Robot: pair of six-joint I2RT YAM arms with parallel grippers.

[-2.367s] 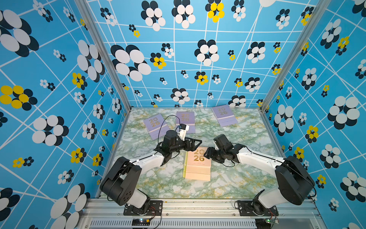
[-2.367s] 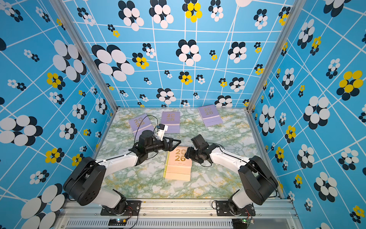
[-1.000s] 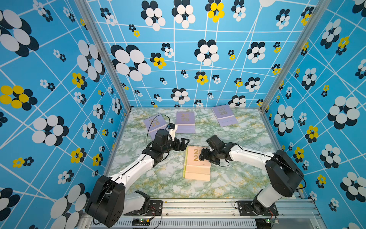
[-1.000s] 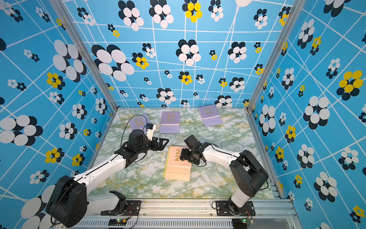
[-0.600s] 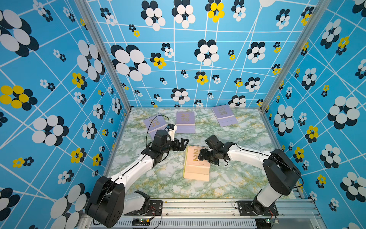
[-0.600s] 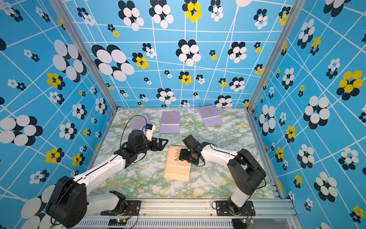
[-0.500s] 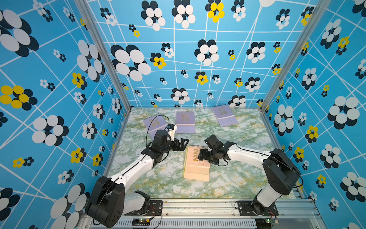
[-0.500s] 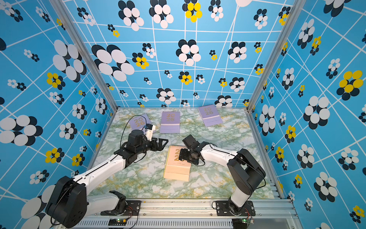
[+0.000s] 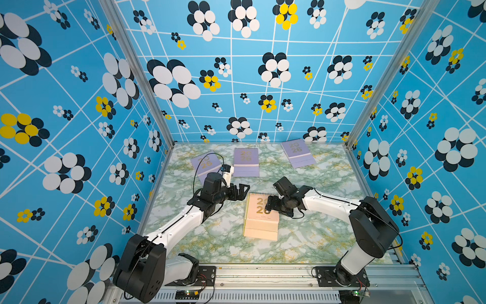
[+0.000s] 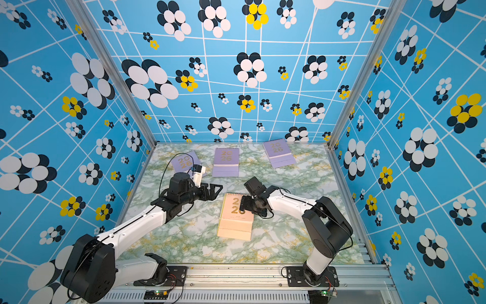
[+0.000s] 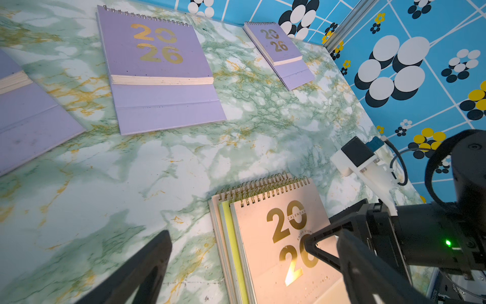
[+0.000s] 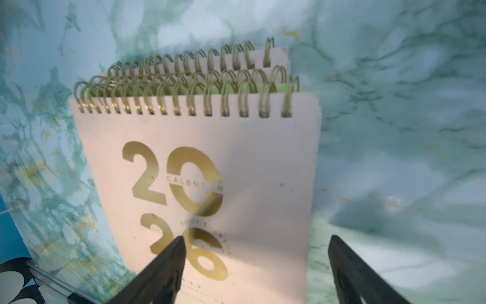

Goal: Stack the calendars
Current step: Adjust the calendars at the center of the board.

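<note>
Right gripper (image 12: pixel 257 238), jaws apart and empty, astride calendar stack's (image 9: pixel 261 223) side edge; left gripper (image 9: pixel 242 190) likewise spread, bare tabletop (image 9: pixel 218 237) beneath.

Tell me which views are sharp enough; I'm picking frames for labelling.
Right wrist view: soft and blue-tinted, with a smear across the gold digits of the top peach calendar. Left wrist view: crisp on the middle lilac calendar, with a bright glint on the peach one's lower digits. Both top views: sharp and evenly lit.

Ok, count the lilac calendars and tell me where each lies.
3, lying flat in a far row: left lilac calendar, partly covered; middle lilac calendar; right lilac calendar. The stack shows none.
</note>
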